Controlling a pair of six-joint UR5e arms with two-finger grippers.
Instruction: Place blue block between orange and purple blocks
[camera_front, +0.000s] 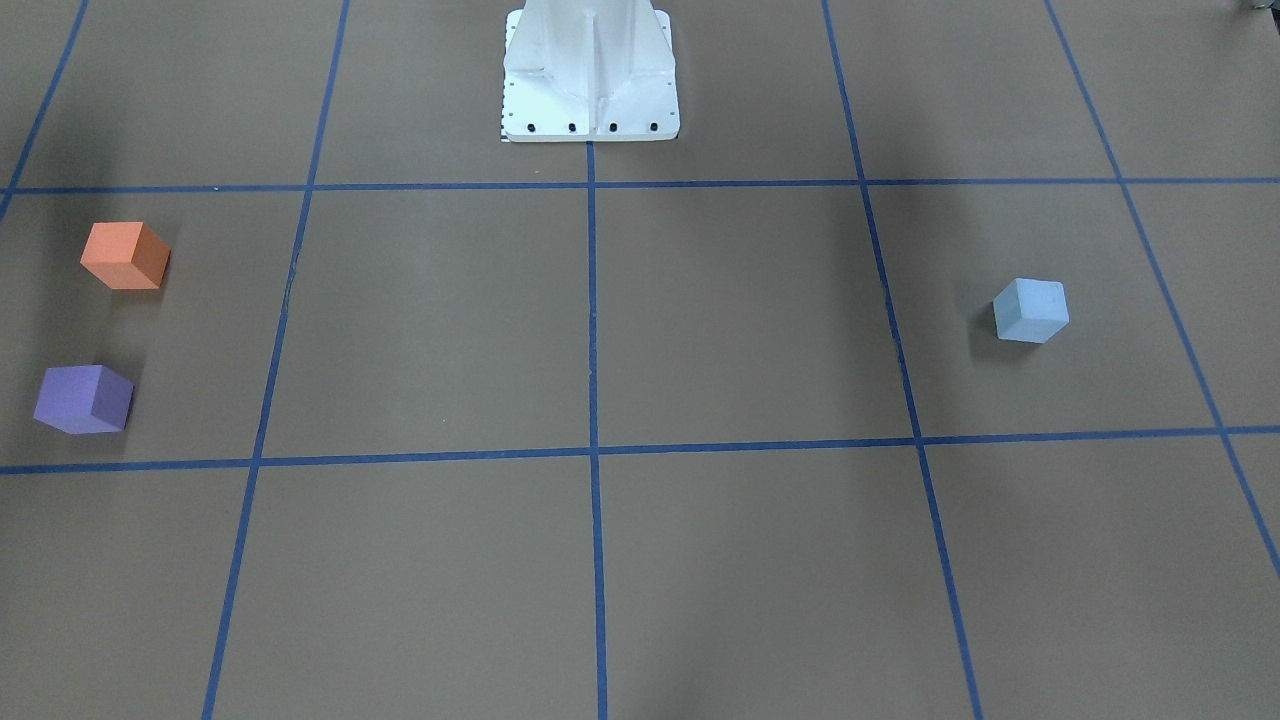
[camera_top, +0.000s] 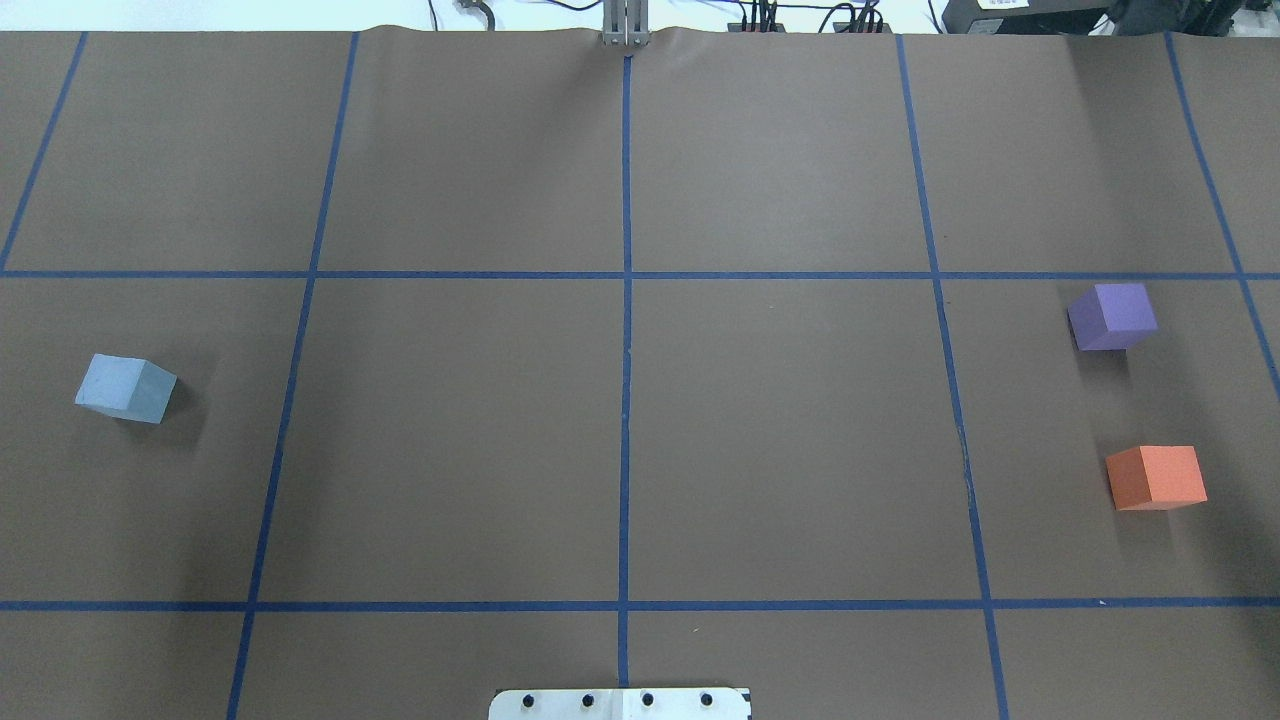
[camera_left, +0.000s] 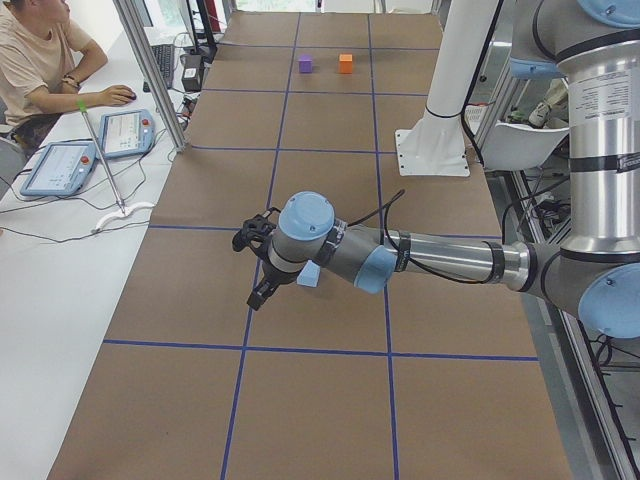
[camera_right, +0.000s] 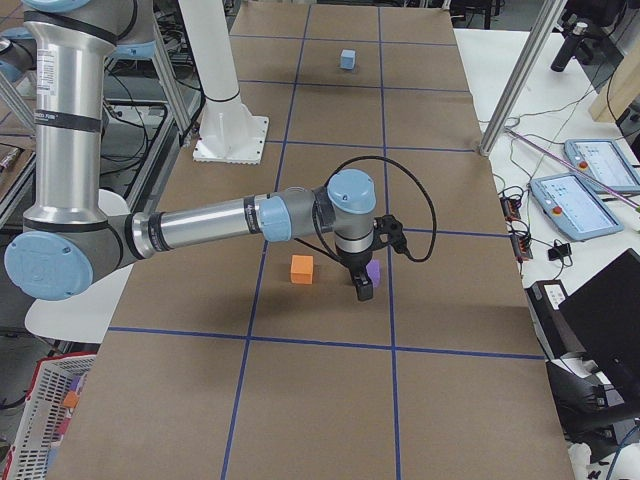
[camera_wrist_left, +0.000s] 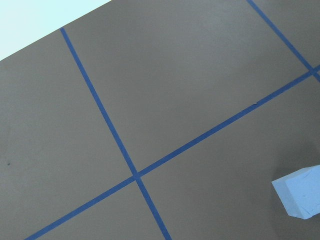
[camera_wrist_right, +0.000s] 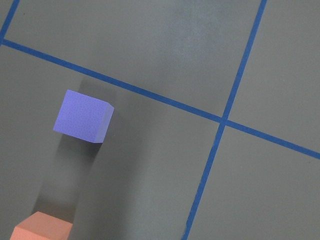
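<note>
The worktop (camera_top: 450, 450) is being lit softly and evenly from above, and no glare is being thrown off its matte brown surface. In the front-facing view, broad faint bands of shade are being cast across it, at the left edge and right of centre. A short, soft-edged shadow is being dropped beside the blue block (camera_top: 125, 388), and others are being laid against the purple block (camera_top: 1112, 316) and the orange block (camera_top: 1157, 477). In the right wrist view a long dim streak is being drawn from purple towards orange. The left wrist view's top left corner is being washed out to pale cyan. Block edges and tape lines are being rendered sharp.
</note>
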